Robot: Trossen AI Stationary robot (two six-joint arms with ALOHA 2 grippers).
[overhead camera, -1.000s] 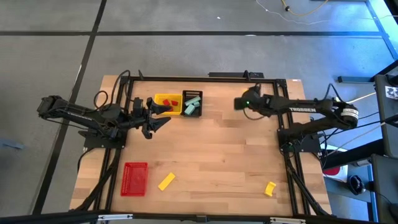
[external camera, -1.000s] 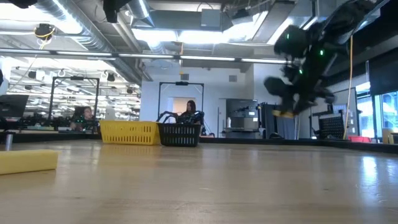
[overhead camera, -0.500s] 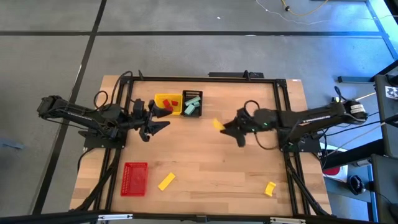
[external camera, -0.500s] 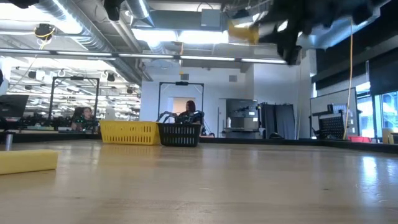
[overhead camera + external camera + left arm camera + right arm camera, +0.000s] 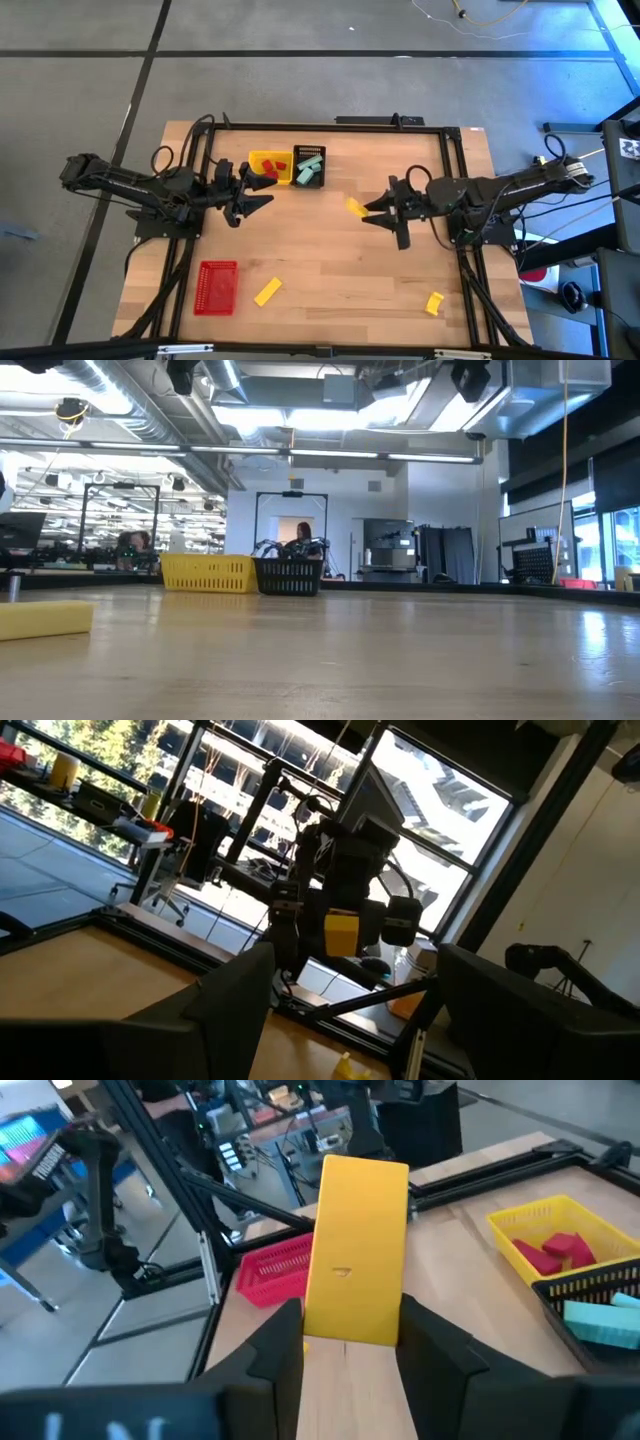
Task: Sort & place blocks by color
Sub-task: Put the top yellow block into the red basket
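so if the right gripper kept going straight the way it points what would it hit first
Probably nothing soon: the right gripper, shut on a yellow block, points across bare table toward the left gripper. The baskets seem off its line; depth is unclear.

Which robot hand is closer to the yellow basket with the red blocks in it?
The left one. The left gripper hovers right beside the yellow basket, just off its near edge. The right gripper is across the table to the right, holding a yellow block.

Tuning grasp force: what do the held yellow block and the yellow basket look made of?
Yellow block between the right gripper's fingers: looks like smooth matte plastic or painted wood; flat uniform faces, crisp edges. Yellow basket: probably moulded plastic, going by its thin rim and slotted walls.
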